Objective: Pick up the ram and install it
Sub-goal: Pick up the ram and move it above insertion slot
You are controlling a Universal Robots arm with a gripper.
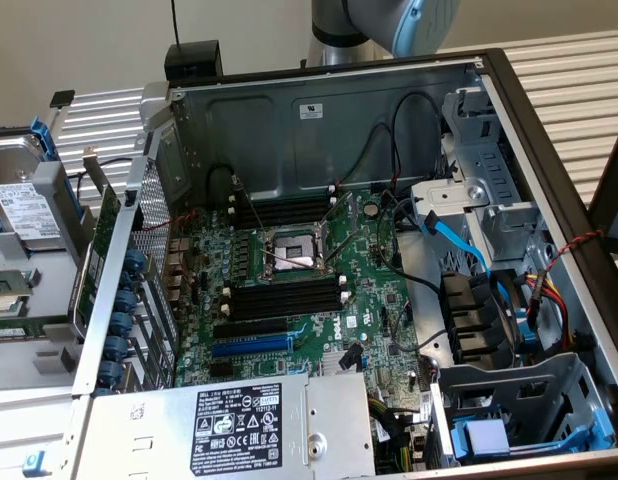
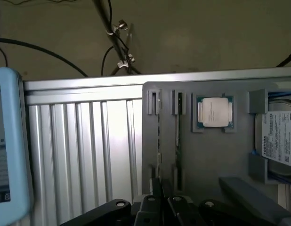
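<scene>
In the wrist view, my gripper hovers over a grey holder tray, its dark fingers together and nothing visible between them. The ram stands on edge in a narrow groove of that tray, a thin green strip just beyond the fingertips. A second groove lies beside it, directly in line with the fingers. In the exterior view, the open computer case shows the motherboard with black memory slots and white end clips on either side of the processor socket.
The tray also holds a processor chip and a hard drive. A ribbed aluminium table lies beside it, with a light-blue object at its edge. Cables, drive cages and a power supply crowd the case.
</scene>
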